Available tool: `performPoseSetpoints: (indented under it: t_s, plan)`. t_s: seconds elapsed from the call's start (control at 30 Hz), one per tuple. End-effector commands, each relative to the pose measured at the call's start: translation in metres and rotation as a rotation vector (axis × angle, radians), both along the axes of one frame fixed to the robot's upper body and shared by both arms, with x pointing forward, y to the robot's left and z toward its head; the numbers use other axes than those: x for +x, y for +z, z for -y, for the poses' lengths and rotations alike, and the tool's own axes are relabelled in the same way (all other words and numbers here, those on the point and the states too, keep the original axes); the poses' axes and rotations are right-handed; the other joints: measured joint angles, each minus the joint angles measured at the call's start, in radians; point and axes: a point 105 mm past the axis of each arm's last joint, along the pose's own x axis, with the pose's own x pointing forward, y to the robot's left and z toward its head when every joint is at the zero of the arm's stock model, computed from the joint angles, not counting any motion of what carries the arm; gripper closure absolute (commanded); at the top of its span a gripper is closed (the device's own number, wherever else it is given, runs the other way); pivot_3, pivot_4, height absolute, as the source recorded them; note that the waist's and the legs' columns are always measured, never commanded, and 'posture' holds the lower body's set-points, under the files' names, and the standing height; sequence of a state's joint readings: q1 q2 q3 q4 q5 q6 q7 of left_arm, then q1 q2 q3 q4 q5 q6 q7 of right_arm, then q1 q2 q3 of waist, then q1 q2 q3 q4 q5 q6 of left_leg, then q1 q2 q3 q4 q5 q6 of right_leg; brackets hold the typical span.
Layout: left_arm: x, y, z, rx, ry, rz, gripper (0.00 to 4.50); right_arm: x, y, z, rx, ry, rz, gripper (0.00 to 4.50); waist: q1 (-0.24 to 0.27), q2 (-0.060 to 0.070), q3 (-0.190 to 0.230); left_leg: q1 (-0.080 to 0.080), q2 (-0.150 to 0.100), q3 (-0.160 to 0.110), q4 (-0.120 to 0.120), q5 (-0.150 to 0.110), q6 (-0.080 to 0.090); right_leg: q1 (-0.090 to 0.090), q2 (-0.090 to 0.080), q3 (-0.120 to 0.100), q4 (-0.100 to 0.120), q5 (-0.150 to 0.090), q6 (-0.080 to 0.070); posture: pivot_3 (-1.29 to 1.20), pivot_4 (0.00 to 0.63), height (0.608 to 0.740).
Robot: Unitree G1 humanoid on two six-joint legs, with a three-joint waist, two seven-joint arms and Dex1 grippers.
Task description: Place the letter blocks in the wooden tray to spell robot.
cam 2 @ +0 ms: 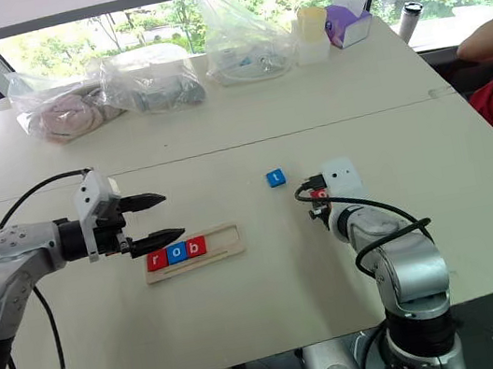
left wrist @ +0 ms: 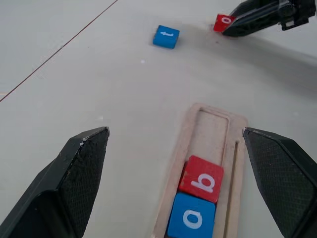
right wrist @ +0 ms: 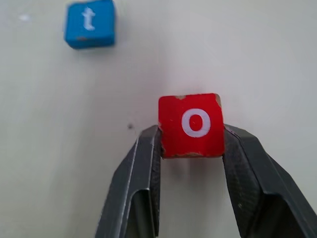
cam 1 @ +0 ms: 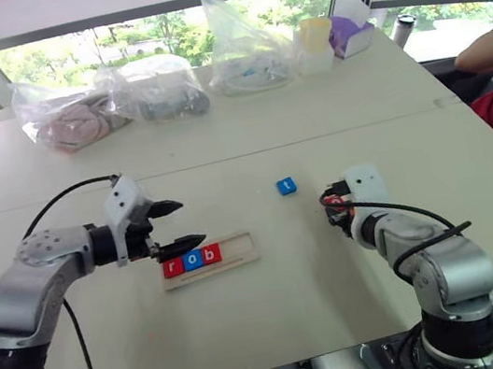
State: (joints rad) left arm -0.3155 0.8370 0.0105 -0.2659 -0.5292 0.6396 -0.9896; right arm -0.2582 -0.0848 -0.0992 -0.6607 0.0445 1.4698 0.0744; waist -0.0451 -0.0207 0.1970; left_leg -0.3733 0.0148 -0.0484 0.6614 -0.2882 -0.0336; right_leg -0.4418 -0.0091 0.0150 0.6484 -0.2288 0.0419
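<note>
The right gripper (right wrist: 190, 136) clamps a red "o" block (right wrist: 190, 125) near the blue "t" block (right wrist: 89, 23) (loose on the table); the left gripper (cam 1: 176, 226), fingers spread, hovers beside the wooden tray (cam 1: 239, 251) holding "r", "o", "b".

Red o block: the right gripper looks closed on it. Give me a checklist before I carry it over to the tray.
1. Grip: right gripper shut on the red o block, one finger on each side: ok.
2. Block clear of the table: cannot tell.
3. Wooden tray holds r, o, b in order: ok.
4. Fourth slot beside the b free: ok.
5. Left gripper open, hovering at the tray's r end, away from the free slots: ok.
6. Blue t block lies between the gripper and the tray; it may sit in the carrying path: cannot tell.
</note>
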Motion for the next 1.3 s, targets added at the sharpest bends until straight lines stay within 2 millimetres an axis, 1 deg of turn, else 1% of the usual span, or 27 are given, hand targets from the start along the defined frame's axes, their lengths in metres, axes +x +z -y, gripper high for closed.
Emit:
performPoseSetpoints:
  t_s: [0.03, 0.07, 0.13, 0.17, 0.23, 0.3, 0.4, 0.43, 0.5, 0.53, 0.57, 0.67, 0.73, 0.8, 0.83, 0.9, 0.97, 1.03, 1.13, 1.23, 1.3]
  plan:
    - [0.003, 0.006, 0.003, 0.007, -0.024, 0.041, 0.00, -0.003, -0.002, -0.005, 0.042, -0.046, -0.023, 3.34, 0.001, 0.000, 0.000, 0.000, 0.000, 0.000, 0.000, 0.000, 0.000, 0.000, 0.000, 0.000, 0.000, 0.000, 0.000, 0.00, 0.150, 0.740]
    - [0.003, 0.006, 0.004, 0.007, -0.026, 0.042, 0.00, -0.004, -0.003, -0.008, 0.056, -0.043, -0.030, 3.34, 0.001, 0.000, 0.000, 0.000, 0.000, 0.000, 0.000, 0.000, 0.000, 0.000, 0.000, 0.000, 0.000, 0.001, 0.001, 0.00, 0.150, 0.740]
    - [0.003, 0.006, 0.004, 0.007, -0.027, 0.043, 0.00, -0.003, -0.001, -0.014, 0.082, -0.031, -0.022, 2.31, 0.000, 0.000, 0.000, 0.000, 0.000, 0.000, 0.000, 0.000, 0.000, 0.000, -0.001, 0.000, -0.001, 0.000, 0.000, 0.00, 0.150, 0.740]
    - [0.003, 0.006, 0.004, 0.007, -0.027, 0.044, 0.00, -0.002, 0.000, -0.013, 0.083, -0.033, -0.015, 1.98, 0.000, 0.000, 0.000, 0.000, 0.000, 0.000, 0.000, 0.000, 0.000, 0.000, -0.001, 0.000, -0.001, 0.000, 0.000, 0.00, 0.150, 0.740]
    - [0.002, 0.005, 0.003, 0.008, -0.025, 0.042, 0.00, -0.001, 0.002, -0.005, 0.045, -0.037, -0.021, 0.93, 0.000, 0.000, 0.000, 0.000, 0.000, 0.000, 0.000, 0.000, 0.000, 0.000, -0.001, 0.000, -0.001, 0.000, 0.000, 0.00, 0.150, 0.740]
    - [0.001, 0.003, 0.001, 0.027, -0.024, 0.036, 0.00, 0.001, 0.011, 0.000, -0.031, 0.013, 0.012, 0.06, 0.002, 0.000, 0.000, 0.000, 0.000, 0.000, 0.000, 0.000, 0.000, 0.000, -0.001, 0.000, -0.001, -0.001, -0.001, 0.00, 0.150, 0.740]
    - [-0.005, 0.001, -0.001, 0.065, -0.044, 0.017, 0.00, 0.010, 0.039, 0.005, -0.168, 0.155, 0.123, 0.06, 0.001, 0.000, 0.000, -0.001, -0.002, 0.000, 0.000, 0.000, 0.000, 0.000, -0.002, 0.000, -0.002, -0.001, -0.001, 0.00, 0.150, 0.740]
    - [-0.007, 0.002, -0.001, 0.070, -0.051, 0.011, 0.00, 0.014, 0.048, 0.008, -0.190, 0.194, 0.148, 0.06, 0.001, 0.001, 0.000, -0.001, -0.002, 0.001, 0.000, 0.000, 0.000, 0.000, -0.002, 0.000, -0.002, -0.001, -0.001, 0.00, 0.150, 0.740]
    - [-0.010, 0.005, -0.001, 0.078, -0.064, 0.008, 0.00, 0.023, 0.068, 0.008, -0.162, 0.306, 0.212, 0.06, -0.003, 0.000, 0.001, -0.001, -0.002, 0.003, 0.000, 0.000, 0.000, 0.000, -0.002, 0.001, -0.002, -0.001, 0.000, 0.00, 0.150, 0.740]
    - [-0.011, 0.007, -0.001, 0.080, -0.070, 0.007, 0.00, 0.026, 0.077, 0.007, -0.152, 0.383, 0.244, 0.06, -0.004, 0.000, 0.001, 0.000, -0.001, 0.004, 0.000, 0.000, 0.000, 0.000, -0.001, 0.001, -0.002, -0.001, 0.000, 0.00, 0.150, 0.740]
    - [-0.012, 0.009, -0.001, 0.080, -0.075, 0.008, 0.00, 0.027, 0.085, 0.003, -0.127, 0.496, 0.273, 0.06, -0.003, 0.000, 0.001, 0.000, -0.001, 0.004, 0.000, 0.000, 0.000, 0.000, -0.001, 0.001, -0.002, -0.001, 0.000, 0.00, 0.150, 0.740]
    - [-0.013, 0.012, 0.001, 0.078, -0.084, 0.006, 0.00, 0.015, 0.088, 0.000, -0.084, 0.808, 0.293, 0.06, 0.003, 0.000, 0.001, 0.000, -0.001, 0.002, -0.003, 0.000, 0.001, 0.000, 0.000, 0.000, -0.003, -0.002, 0.001, 0.00, 0.150, 0.740]
    - [-0.014, 0.012, 0.001, 0.079, -0.087, 0.002, 0.00, 0.008, 0.068, 0.012, -0.071, 0.960, 0.210, 0.06, 0.005, 0.000, 0.001, 0.000, -0.001, 0.002, -0.004, -0.001, 0.001, 0.000, 0.000, 0.000, -0.003, -0.001, 0.005, 0.00, 0.150, 0.740]
    - [-0.016, 0.011, 0.001, 0.085, -0.085, -0.004, 0.00, 0.009, 0.050, 0.027, -0.114, 1.069, 0.156, 0.06, 0.003, -0.001, 0.001, 0.000, -0.001, 0.003, -0.004, -0.002, 0.003, 0.001, -0.001, 0.000, -0.004, -0.002, 0.007, 0.00, 0.150, 0.740]
    - [-0.017, 0.010, 0.000, 0.088, -0.084, -0.006, 0.00, 0.011, 0.046, 0.032, -0.129, 1.108, 0.153, 0.06, 0.001, 0.000, 0.001, 0.000, -0.001, 0.004, -0.004, -0.002, 0.003, 0.001, -0.001, 0.000, -0.004, -0.001, 0.007, 0.00, 0.150, 0.740]
    - [-0.019, 0.010, -0.002, 0.092, -0.077, -0.010, 0.00, 0.019, 0.039, 0.040, -0.171, 1.145, 0.158, 0.06, -0.003, -0.001, 0.001, 0.001, -0.001, 0.009, -0.003, -0.002, 0.003, 0.001, -0.002, 0.003, -0.005, -0.001, 0.006, 0.00, 0.150, 0.740]
    - [-0.020, 0.010, -0.005, 0.094, -0.059, -0.011, 0.00, 0.035, 0.035, 0.047, -0.223, 1.144, 0.184, 0.06, -0.010, -0.001, 0.001, 0.002, -0.001, 0.013, -0.003, -0.002, 0.003, 0.000, -0.001, 0.007, -0.003, -0.001, 0.007, 0.00, 0.150, 0.740]
    - [-0.022, 0.010, -0.008, 0.100, -0.046, -0.014, 0.00, 0.043, 0.030, 0.050, -0.267, 1.159, 0.191, 0.06, -0.013, -0.001, 0.002, 0.003, -0.001, 0.014, -0.002, -0.002, 0.003, 0.000, -0.001, 0.008, -0.002, 0.000, 0.006, 0.00, 0.150, 0.740]
    - [-0.029, 0.006, -0.011, 0.116, -0.036, -0.038, 0.00, 0.040, 0.019, 0.048, -0.253, 1.235, 0.166, 0.06, -0.011, -0.001, 0.002, 0.003, 0.000, 0.014, -0.002, -0.002, 0.003, 0.000, 0.000, 0.008, -0.001, 0.000, 0.006, 0.00, 0.150, 0.740]
    - [-0.033, 0.004, -0.015, 0.124, -0.024, -0.046, 0.00, 0.040, 0.015, 0.046, -0.244, 1.265, 0.167, 0.06, -0.004, -0.001, 0.002, 0.002, 0.000, 0.014, -0.002, -0.002, 0.003, 0.000, -0.001, 0.008, -0.002, 0.000, 0.007, 0.00, 0.150, 0.740]
    - [-0.034, 0.004, -0.016, 0.131, -0.015, -0.048, 0.00, 0.039, 0.007, 0.046, -0.275, 1.297, 0.159, 0.06, 0.002, -0.001, 0.002, 0.002, 0.000, 0.014, -0.001, -0.002, 0.003, -0.001, -0.001, 0.009, -0.001, 0.002, 0.004, 0.00, 0.150, 0.740]
